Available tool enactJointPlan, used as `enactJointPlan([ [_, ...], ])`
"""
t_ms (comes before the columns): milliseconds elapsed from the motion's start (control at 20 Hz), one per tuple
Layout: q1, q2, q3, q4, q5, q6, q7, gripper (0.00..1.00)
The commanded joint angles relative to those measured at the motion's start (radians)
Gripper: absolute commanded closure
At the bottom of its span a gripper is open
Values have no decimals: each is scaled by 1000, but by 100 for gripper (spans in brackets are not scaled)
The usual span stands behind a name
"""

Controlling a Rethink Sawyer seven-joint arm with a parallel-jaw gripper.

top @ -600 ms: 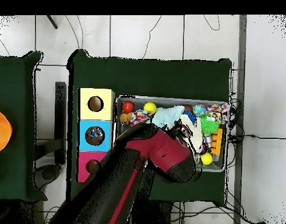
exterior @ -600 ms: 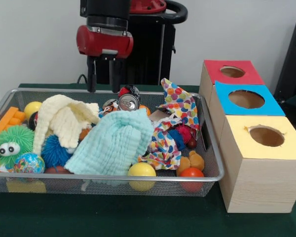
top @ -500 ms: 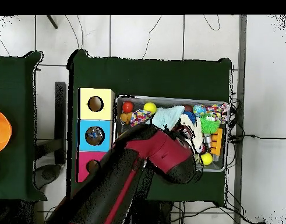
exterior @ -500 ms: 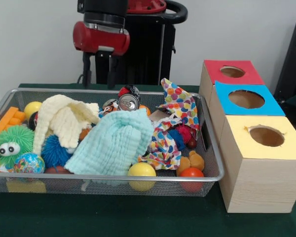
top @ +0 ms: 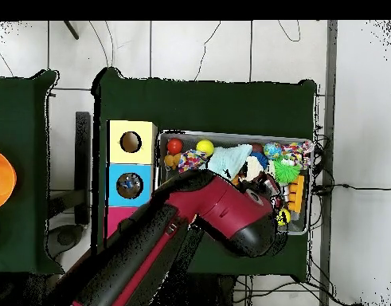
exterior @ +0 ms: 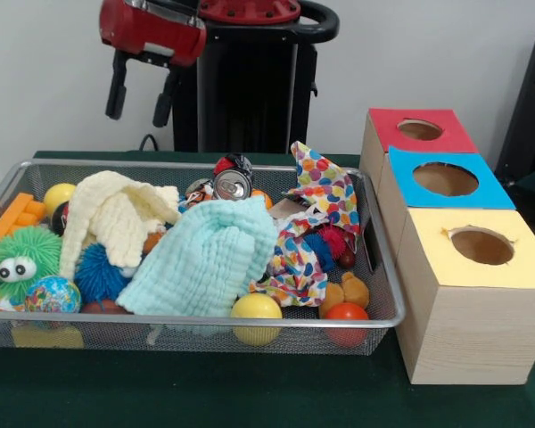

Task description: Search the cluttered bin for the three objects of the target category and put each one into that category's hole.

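Observation:
My gripper (exterior: 137, 116) hangs open and empty, high above the back left corner of the wire bin (exterior: 187, 319). In the bin lie a light blue cloth (exterior: 205, 259), a cream knitted cloth (exterior: 116, 218), a dotted colourful cloth (exterior: 316, 223) and a crushed can (exterior: 232, 183) at the back. Balls sit along the front: yellow (exterior: 256, 308), red (exterior: 346, 314). To the right stand three boxes with holes: red (exterior: 419, 129), blue (exterior: 446, 178), yellow (exterior: 481, 245). In the overhead view the red arm (top: 230, 211) covers much of the bin (top: 230, 134).
At the bin's left end are a green fuzzy toy with eyes (exterior: 20, 259), a blue spiky ball (exterior: 98, 272), a globe ball (exterior: 52, 294), an orange brick (exterior: 13, 218) and a yellow ball (exterior: 58, 194). An orange toy (exterior: 343, 290) lies by the red ball.
The gripper has risen from just over the bin's back rim and shifted left in the front view. It stays open and empty. Nothing in the bin has moved.

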State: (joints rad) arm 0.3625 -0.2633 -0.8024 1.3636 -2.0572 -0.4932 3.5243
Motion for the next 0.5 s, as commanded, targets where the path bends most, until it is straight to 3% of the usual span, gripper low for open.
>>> enactJointPlan([
  [50, -28, 60, 3, -91, 44, -132, 248, 0],
  [500, -66, 36, 22, -114, 77, -112, 149, 0],
])
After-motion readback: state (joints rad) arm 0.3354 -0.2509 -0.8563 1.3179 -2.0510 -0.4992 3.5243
